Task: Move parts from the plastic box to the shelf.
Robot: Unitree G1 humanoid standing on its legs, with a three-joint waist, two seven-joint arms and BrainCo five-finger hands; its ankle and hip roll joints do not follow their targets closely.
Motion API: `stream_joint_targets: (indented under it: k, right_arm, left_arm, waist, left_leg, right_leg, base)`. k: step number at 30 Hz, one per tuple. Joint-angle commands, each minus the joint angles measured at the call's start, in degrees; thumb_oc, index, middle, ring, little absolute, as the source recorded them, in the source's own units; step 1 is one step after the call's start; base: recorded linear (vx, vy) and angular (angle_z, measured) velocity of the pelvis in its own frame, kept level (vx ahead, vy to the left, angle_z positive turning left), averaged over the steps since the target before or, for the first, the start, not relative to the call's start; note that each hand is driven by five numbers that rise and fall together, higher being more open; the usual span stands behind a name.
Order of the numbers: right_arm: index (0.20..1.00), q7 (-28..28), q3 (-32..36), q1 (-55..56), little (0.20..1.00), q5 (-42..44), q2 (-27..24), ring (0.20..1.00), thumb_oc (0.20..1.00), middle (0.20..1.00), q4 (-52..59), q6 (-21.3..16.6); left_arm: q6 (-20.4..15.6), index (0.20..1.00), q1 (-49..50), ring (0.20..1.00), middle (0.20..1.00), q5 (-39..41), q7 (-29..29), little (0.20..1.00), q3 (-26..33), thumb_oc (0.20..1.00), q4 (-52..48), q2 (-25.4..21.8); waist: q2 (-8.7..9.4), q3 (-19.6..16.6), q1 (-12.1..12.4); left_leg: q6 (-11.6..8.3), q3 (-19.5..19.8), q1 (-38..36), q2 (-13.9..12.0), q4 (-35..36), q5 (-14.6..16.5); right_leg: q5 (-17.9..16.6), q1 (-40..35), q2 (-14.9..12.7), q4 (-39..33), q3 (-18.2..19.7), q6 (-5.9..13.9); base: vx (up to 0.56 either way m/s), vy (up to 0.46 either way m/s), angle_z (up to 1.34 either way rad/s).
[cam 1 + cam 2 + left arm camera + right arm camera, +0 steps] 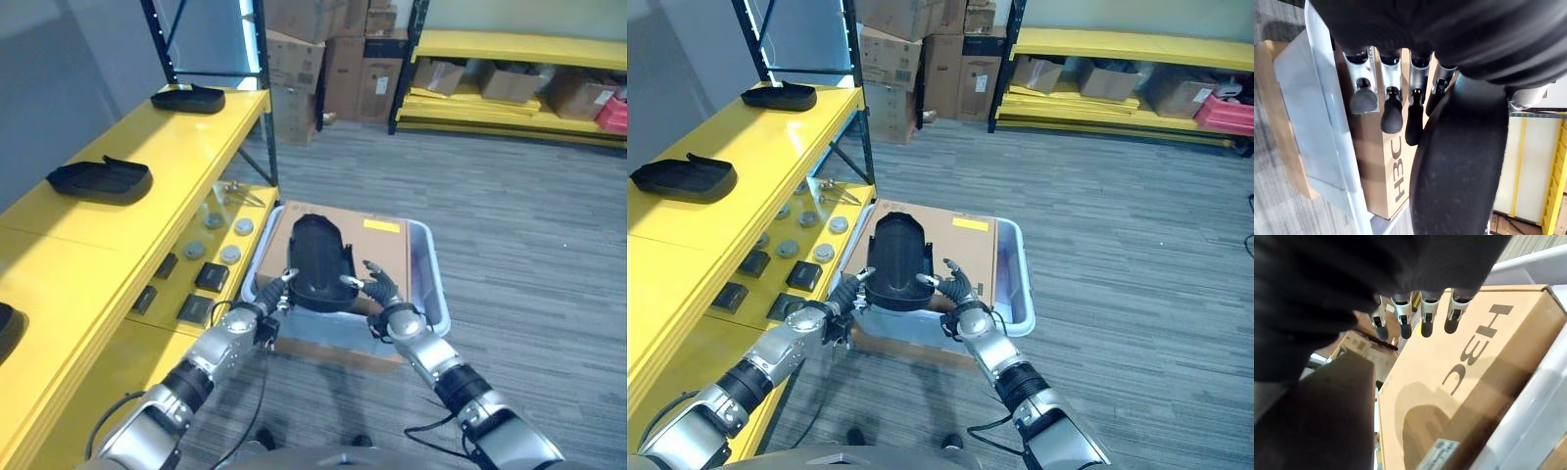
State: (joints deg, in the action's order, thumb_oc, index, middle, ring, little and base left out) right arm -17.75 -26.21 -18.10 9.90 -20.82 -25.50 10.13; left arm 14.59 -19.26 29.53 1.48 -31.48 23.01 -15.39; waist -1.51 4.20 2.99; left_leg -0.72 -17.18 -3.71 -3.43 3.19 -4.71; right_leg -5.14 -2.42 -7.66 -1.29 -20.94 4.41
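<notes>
Part: a black moulded part (317, 262), long and curved, rounded at the far end, hollow like a shell, matt surface
Where it is: up off the cardboard, held by the left hand right above the plastic box (433, 284)
Left hand: left hand (275, 297) is pressed to the near left edge of the part, fingers (1392, 106) mostly closed, gripping it
Right hand: right hand (380, 287) is on the near right side, fingers (1425, 316) extended and relaxed, apart from each other, clear of the part rather than clamped
Plastic box: pale, translucent, rounded rim, sitting on a low brown support just beside the yellow shelf
Inside the box: a flat brown cardboard box (385, 245) takes up nearly all of it, with a yellow label (381, 225) towards its far right corner
Yellow shelf: yellow shelf (186, 142) runs along the robot's left, top level broad and flat
On the top level: three more black parts of the same kind, one near (100, 179), one midway, one far (188, 98), well apart
Lower level: small round grey discs (237, 228) and dark square blocks (211, 276) laid out in rows
Far side of the room: stacked cardboard cartons (327, 54) and another yellow rack (519, 47) with boxes on it
</notes>
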Motion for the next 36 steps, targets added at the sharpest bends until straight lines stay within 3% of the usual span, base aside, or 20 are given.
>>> stream_joint_targets:
  k: [1,9,17,22,27,31,35,36]
  right_arm:
    - [1.0,-2.1,0.6,-0.9,1.0,2.3,0.1,1.0,1.0,1.0,-1.0,-1.6]
    - [1.0,-2.4,3.6,4.9,1.0,2.4,-0.1,1.0,1.0,1.0,-1.3,-1.2]
    - [1.0,-2.4,7.6,12.1,1.0,1.4,-0.7,1.0,1.0,1.0,-3.6,-1.2]
    - [1.0,-1.7,10.8,15.0,1.0,1.3,-1.0,1.0,1.0,1.0,-8.4,-3.3]
    - [1.0,-0.8,12.9,16.5,1.0,-0.5,-0.8,1.0,1.0,1.0,-13.0,-5.8]
    - [1.0,-0.5,14.8,18.7,1.0,-0.6,-1.9,1.0,1.0,1.0,-14.4,-7.5]
    - [1.0,0.3,14.3,19.0,1.0,-2.5,-2.6,1.0,1.0,1.0,-14.2,-6.9]
    - [1.0,0.6,14.1,19.3,1.0,-3.5,-3.7,1.0,1.0,1.0,-14.6,-6.5]
  left_arm:
    - [-8.4,0.2,-3.6,0.2,0.2,0.2,1.2,0.2,3.8,0.2,-4.9,1.7]
    - [-12.1,0.2,-1.4,0.2,0.2,-2.2,4.2,0.2,6.9,0.2,-5.2,1.0]
    - [-19.6,0.2,2.2,0.2,0.2,-3.6,7.7,0.2,13.3,0.2,-9.5,-1.9]
    - [-22.5,0.2,4.6,0.2,0.2,-3.6,8.0,0.2,18.9,0.2,-16.0,-5.4]
    - [-22.4,0.2,6.7,0.2,0.2,-2.2,7.4,0.2,23.7,0.2,-23.8,-8.6]
    - [-24.7,0.2,6.7,0.2,0.2,0.8,6.0,0.2,24.8,0.2,-26.8,-10.5]
    - [-25.7,0.2,7.7,0.2,0.2,1.2,8.4,0.2,27.3,0.2,-30.1,-11.0]
    - [-26.3,0.2,10.1,0.2,0.2,0.5,9.5,0.2,30.5,0.2,-32.1,-11.5]
  waist:
    - [1.24,-1.7,1.4]
    - [1.26,-1.8,0.3]
    - [1.13,-1.2,-0.6]
    - [0.73,-1.0,0.1]
    - [-0.18,-1.3,1.8]
    - [-0.89,-0.9,0.8]
    - [-0.66,0.1,2.1]
    - [-0.38,1.3,3.6]
  left_leg:
    - [-1.5,4.1,2.2,-2.2,0.6,0.4]
    - [-1.25,3.4,2.1,-2.0,0.9,0.5]
    - [-1.0,3.0,2.1,-1.5,1.1,0.9]
    - [-0.76,4.0,2.6,-0.6,1.6,1.0]
    - [-0.16,6.4,4.5,1.0,1.8,1.4]
    - [-0.24,12.6,6.6,1.7,1.8,0.5]
    - [-1.6,15.3,9.1,1.0,1.8,-1.8]
    - [-3.07,16.9,11.3,0.0,0.9,-3.7]
  right_leg:
    - [1.9,-2.8,-5.0,0.5,-1.8,5.55]
    - [1.8,-2.1,-5.0,0.5,-1.0,5.59]
    - [1.9,-1.5,-5.1,0.7,-0.1,5.69]
    - [2.1,-1.1,-5.4,1.2,0.0,5.95]
    - [3.2,-0.1,-6.0,3.0,-0.4,6.42]
    - [6.2,1.7,-1.4,5.4,4.9,3.78]
    - [6.4,1.3,0.7,4.9,5.1,2.4]
    - [6.2,0.1,1.6,4.0,4.2,1.84]
  base:
    - [0.0,0.0,0.0]
    - [-0.01,0.008,-0.02]
    - [-0.02,0.015,-0.07]
    - [-0.02,0.01,0.0]
    - [-0.08,-0.005,0.01]
    - [-0.08,-0.059,0.43]
    - [-0.13,-0.106,1.17]
    - [-0.14,-0.114,0.43]
